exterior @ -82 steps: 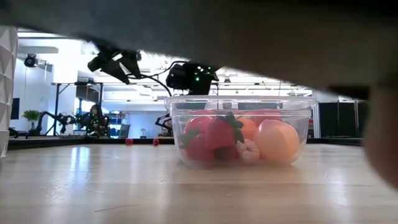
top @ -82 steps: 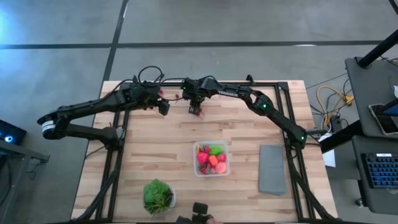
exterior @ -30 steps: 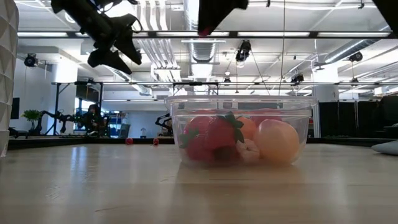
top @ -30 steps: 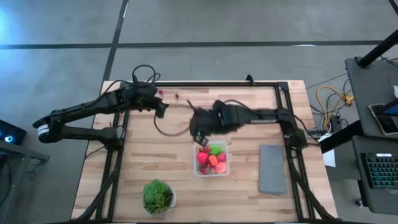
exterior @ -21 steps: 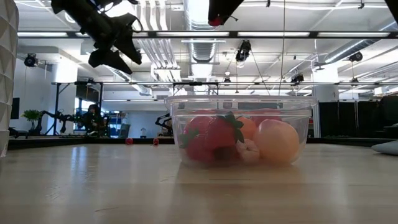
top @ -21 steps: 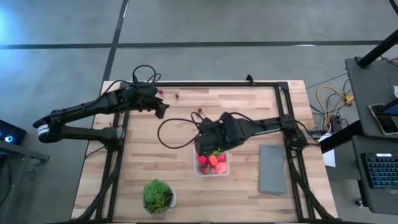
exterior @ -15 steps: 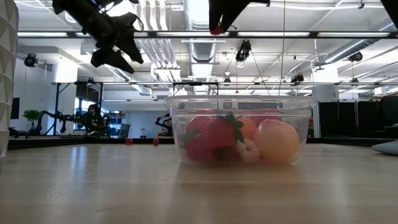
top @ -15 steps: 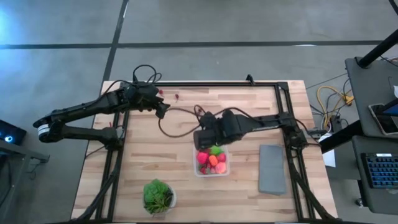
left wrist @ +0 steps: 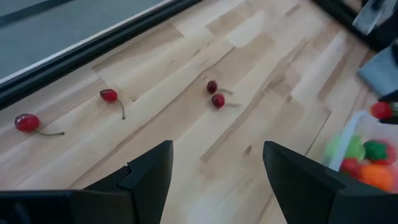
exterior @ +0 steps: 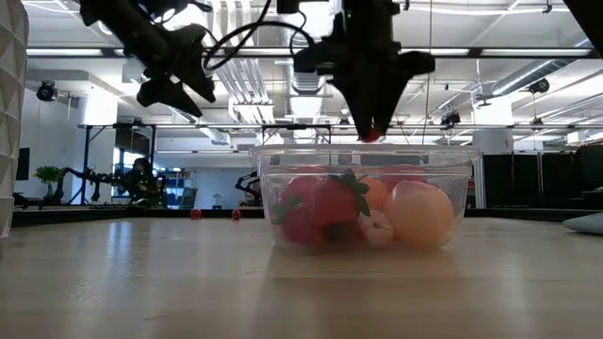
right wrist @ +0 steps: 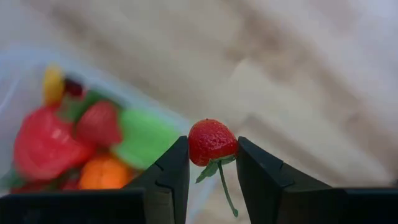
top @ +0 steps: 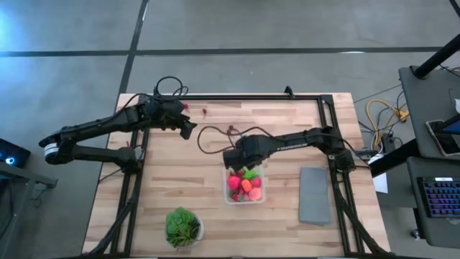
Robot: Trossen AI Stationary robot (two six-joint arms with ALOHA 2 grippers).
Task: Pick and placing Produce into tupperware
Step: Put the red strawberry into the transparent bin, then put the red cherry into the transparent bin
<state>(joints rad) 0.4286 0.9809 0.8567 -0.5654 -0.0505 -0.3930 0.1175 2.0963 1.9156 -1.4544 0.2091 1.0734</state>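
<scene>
The right claw (right wrist: 211, 163) is clenched on a small red strawberry (right wrist: 211, 142), its green stem hanging down between the two fingers. In the low view this claw (exterior: 373, 132) hangs just above the rim of the clear tupperware (exterior: 363, 198), with the berry (exterior: 373, 135) at its tip. From above, the claw (top: 237, 160) sits over the container's (top: 244, 184) far edge. Below and just beyond it the tupperware holds red, orange and lime-green produce (top: 244, 183).

The left claw (left wrist: 214, 180) is released, its fingers spread wide, raised above the wooden surface (left wrist: 186, 112). Ahead of it on the surface lie four loose cherries (left wrist: 214, 94), well apart from the tupperware.
</scene>
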